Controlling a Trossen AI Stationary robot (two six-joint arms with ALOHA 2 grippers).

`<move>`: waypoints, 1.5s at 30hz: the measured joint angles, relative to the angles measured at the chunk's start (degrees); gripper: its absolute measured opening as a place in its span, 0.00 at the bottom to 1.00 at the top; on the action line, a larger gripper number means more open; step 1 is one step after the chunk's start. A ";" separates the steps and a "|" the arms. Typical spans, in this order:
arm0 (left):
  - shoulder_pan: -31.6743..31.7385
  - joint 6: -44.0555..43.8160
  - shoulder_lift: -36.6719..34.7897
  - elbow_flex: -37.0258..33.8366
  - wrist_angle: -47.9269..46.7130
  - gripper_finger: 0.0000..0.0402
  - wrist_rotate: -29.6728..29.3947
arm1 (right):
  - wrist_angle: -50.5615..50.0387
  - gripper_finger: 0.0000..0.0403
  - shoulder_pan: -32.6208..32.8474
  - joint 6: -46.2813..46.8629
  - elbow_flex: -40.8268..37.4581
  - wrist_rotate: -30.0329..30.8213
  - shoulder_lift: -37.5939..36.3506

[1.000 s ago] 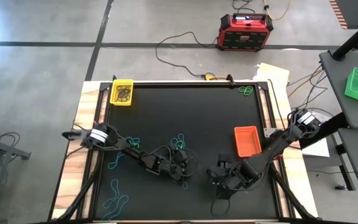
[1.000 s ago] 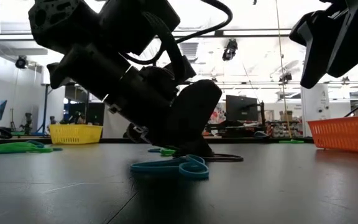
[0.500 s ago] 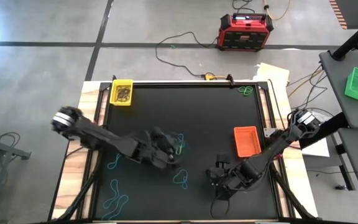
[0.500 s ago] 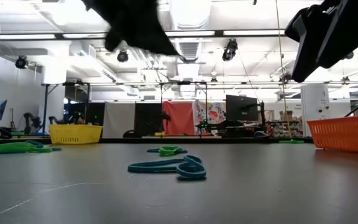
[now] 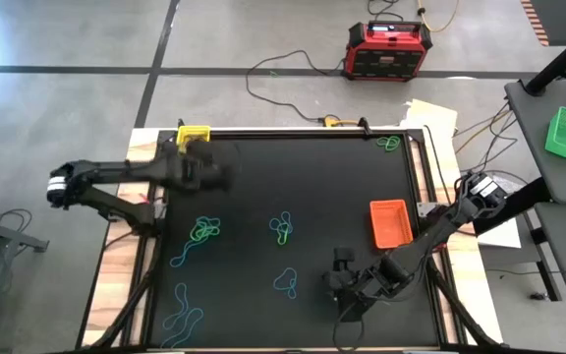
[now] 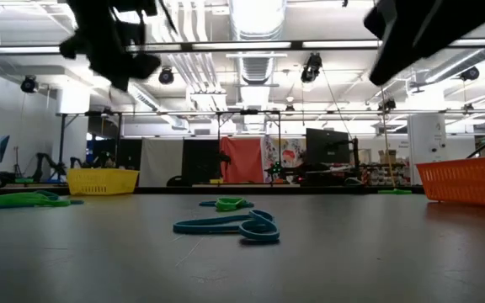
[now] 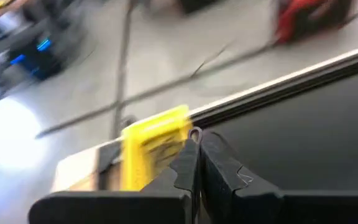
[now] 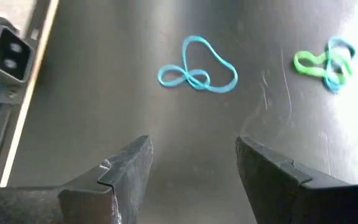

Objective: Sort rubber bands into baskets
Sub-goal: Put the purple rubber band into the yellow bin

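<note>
Overhead, the left pincer (image 5: 211, 167), pressed together, hangs by the yellow basket (image 5: 194, 136); the right pincer (image 8: 191, 165) is spread over the black table (image 5: 332, 187).

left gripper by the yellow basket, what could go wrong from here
The left gripper is shut on a thin band barely caught at its tips, short of the yellow basket; it may slip out early. The right gripper hangs open beside the blue band, untouched.
</note>
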 joint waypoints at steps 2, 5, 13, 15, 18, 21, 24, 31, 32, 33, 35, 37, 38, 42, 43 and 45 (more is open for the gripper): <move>8.75 6.79 1.05 -0.16 1.21 0.00 4.15 | 1.47 0.56 0.00 -2.42 0.00 -0.02 0.00; 22.11 17.59 2.97 -0.16 5.81 0.00 14.31 | 0.26 0.56 0.00 -3.79 0.53 -0.72 -0.02; 40.00 30.71 11.94 -0.16 8.68 0.00 23.36 | -7.75 0.56 -0.07 -7.09 4.42 -2.01 -0.09; 40.67 33.02 14.60 -0.16 9.63 0.00 24.36 | -10.55 0.56 -0.46 -7.77 5.78 -2.02 -0.09; 42.35 35.26 18.72 -0.16 11.13 0.00 24.89 | -14.96 0.56 -1.93 -8.20 8.13 -2.02 -0.11; 44.59 37.23 22.65 -0.16 12.66 0.00 26.73 | -17.55 0.56 -3.69 -8.76 10.18 -2.01 -0.13; 45.98 38.86 25.49 0.26 14.73 0.00 28.60 | -17.91 0.56 -5.07 -10.04 11.64 -2.04 -0.13; 46.95 40.09 30.75 3.32 16.74 0.01 28.93 | -16.81 0.56 -7.06 -10.79 12.20 -3.13 -0.15; 47.19 40.07 31.49 3.81 16.48 0.01 29.78 | -16.85 0.56 -7.19 -10.80 12.20 -3.06 -0.15; 47.30 40.07 32.15 4.27 16.39 0.02 30.44 | -16.84 0.56 -7.37 -10.79 12.19 -3.06 -0.15; 47.33 40.08 33.15 5.13 16.41 0.03 30.55 | -16.85 0.56 -7.53 -10.78 12.17 -3.04 -0.15; 47.25 40.08 33.68 5.68 16.04 0.04 30.75 | -16.83 0.56 -7.85 -10.96 12.17 -3.06 -0.15; 47.21 40.09 33.69 5.81 16.04 0.05 30.80 | -16.84 0.56 -7.95 -11.05 12.17 -3.08 -0.15; 47.10 40.82 32.16 5.85 15.56 0.10 30.03 | -16.86 0.56 -8.80 -11.41 12.17 -3.03 -0.15; 47.10 40.93 31.69 5.85 14.89 0.12 29.87 | -16.85 0.56 -9.08 -11.42 12.17 -3.02 -0.15; 47.08 40.94 30.81 5.82 13.54 0.16 29.85 | -16.89 0.58 -9.57 -11.53 12.17 -3.02 -0.15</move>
